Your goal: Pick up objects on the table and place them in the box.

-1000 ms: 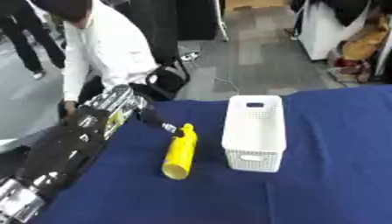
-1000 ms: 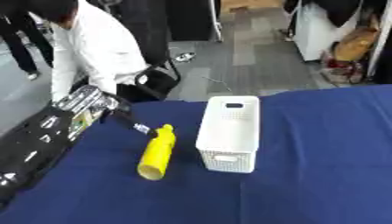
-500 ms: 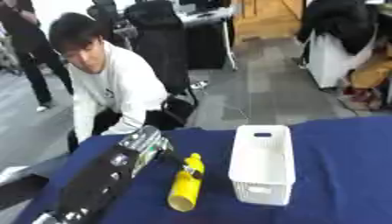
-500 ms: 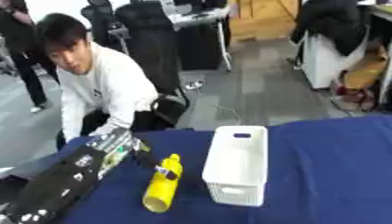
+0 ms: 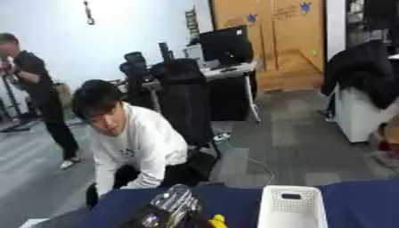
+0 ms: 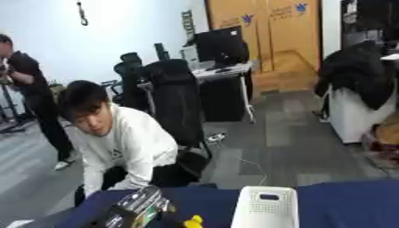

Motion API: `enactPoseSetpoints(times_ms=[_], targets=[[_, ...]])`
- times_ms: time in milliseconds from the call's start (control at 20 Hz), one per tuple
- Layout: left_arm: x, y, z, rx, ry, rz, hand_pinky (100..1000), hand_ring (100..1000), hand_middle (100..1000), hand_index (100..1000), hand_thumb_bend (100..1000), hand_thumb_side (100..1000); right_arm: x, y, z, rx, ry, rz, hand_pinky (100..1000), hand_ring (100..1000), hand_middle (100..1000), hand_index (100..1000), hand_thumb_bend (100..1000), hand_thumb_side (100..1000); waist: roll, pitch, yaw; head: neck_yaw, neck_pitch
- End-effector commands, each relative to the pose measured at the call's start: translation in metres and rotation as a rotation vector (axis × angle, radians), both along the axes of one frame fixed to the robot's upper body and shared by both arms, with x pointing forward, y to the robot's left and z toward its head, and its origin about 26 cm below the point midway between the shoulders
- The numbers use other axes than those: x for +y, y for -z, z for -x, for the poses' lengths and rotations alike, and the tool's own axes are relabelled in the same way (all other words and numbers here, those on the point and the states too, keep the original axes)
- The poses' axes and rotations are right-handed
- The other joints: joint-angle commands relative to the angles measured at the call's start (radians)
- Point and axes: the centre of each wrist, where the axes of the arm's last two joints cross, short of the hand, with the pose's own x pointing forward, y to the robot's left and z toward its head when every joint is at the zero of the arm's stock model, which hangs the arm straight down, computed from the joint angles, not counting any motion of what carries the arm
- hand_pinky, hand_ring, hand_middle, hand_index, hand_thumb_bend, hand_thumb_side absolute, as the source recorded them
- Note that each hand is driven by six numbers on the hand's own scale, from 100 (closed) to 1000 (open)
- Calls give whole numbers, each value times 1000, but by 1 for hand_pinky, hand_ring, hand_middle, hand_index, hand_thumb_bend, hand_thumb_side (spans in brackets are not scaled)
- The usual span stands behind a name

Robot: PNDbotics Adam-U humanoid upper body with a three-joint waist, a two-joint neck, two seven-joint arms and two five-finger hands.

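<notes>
Only the far strip of the blue-covered table (image 5: 358, 198) shows, along the bottom edge. A white perforated box (image 5: 291, 208) stands there, its open top in view and its lower part cut off. Left of it, just the cap end of a yellow bottle (image 6: 192, 221) peeks up at the bottom edge. My left hand (image 5: 170, 208) rises from the lower left, its silver and black back close beside the bottle's cap. Whether it touches the bottle is hidden. My right hand shows in neither view.
Past the table's far edge lie grey floor, a black office chair (image 5: 183, 95) and a desk with a monitor (image 5: 226, 44). A white cabinet with dark clothing (image 5: 362, 93) stands at the right.
The camera has tilted steeply upward, so the table has slid to the bottom edge and the room fills the views. Bottle and box keep their places relative to each other.
</notes>
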Motion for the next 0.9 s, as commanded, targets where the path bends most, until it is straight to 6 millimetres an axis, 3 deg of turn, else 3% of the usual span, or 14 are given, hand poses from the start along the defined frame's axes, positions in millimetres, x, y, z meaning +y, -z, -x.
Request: enactPoseSetpoints(times_ms=[50,100,500,650,900], targets=[[5,-14,-1,-31,-8,-6,478,736,644,699,966,1000,5,-8,3,-18,-25,-7,227,274,323,441,100,1000,-3,-12,-4,-47,57],[6,-13,-1,-30,-8,-5,476,735,642,698,912,1000,5,-9,3,-15,-27,-11,227,274,321,441,100,1000,0,-12,-7,-65,96],[9,-11,1,-28,-21,-4,469,728,623,685,919,1000,9,-13,3,5,-35,-12,231,273,321,441,100,1000,22,-7,-25,-77,311],[12,-9,2,-27,-33,-20,472,730,621,683,933,1000,11,-14,3,6,-39,-7,231,273,322,441,100,1000,30,-4,-29,-79,343],[16,-4,3,-19,-50,-36,473,731,619,681,970,1000,13,-16,4,4,-48,-1,232,273,322,441,100,1000,39,2,-39,-81,359]])
